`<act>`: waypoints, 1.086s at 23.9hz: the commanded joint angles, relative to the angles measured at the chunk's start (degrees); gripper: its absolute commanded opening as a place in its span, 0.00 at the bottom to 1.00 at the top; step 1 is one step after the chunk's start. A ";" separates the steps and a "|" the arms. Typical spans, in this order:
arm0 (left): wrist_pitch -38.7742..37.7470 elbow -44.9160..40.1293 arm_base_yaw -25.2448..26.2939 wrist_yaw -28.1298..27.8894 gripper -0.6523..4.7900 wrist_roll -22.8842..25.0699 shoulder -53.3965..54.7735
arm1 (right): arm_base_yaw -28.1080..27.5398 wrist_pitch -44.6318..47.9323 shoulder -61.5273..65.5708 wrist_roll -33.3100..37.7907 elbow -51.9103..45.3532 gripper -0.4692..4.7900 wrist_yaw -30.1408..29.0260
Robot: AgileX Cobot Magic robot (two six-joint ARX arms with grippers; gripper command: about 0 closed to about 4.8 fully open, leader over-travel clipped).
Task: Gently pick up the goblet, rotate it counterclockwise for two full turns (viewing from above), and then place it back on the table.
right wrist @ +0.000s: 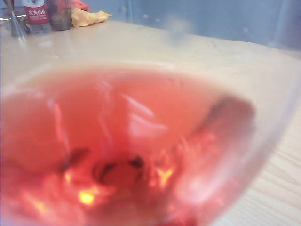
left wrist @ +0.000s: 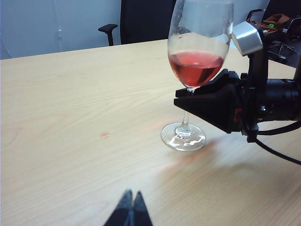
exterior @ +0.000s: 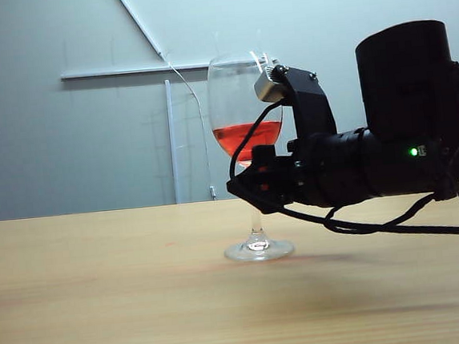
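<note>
The right gripper (left wrist: 188,101) hides part of the goblet (left wrist: 200,52) stem, so its jaws' spread is unclear; the right wrist view shows only blurred red bowl; the left gripper (left wrist: 130,211) is cut off

- A tall clear goblet (left wrist: 195,70) with red liquid in its bowl is seen standing upright, its round foot resting on the light wooden table (left wrist: 70,117).
- The black right gripper (left wrist: 188,101) is positioned at the stem just under the bowl, reaching in from the side.
- The left gripper (left wrist: 130,212) is seen near the camera, its dark fingertips pressed together above the tabletop, well apart from the glass.
- A dark office chair (left wrist: 136,21) is seen beyond the far edge.
</note>
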 commanded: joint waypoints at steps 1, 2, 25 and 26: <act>0.15 0.15 0.09 0.02 0.11 0.07 0.09 | 0.02 1.40 -1.14 0.00 -1.22 0.50 0.15; 0.15 0.15 0.11 0.00 0.11 0.07 0.09 | 0.02 1.38 -1.64 -0.02 -1.84 0.50 0.17; 0.13 0.15 36.44 -0.11 0.11 0.04 0.09 | 0.13 -22.32 -53.33 0.11 -25.99 0.07 9.11; 0.13 0.15 36.44 0.04 0.11 0.04 0.09 | 0.13 -25.62 -56.39 0.44 -25.94 0.07 9.33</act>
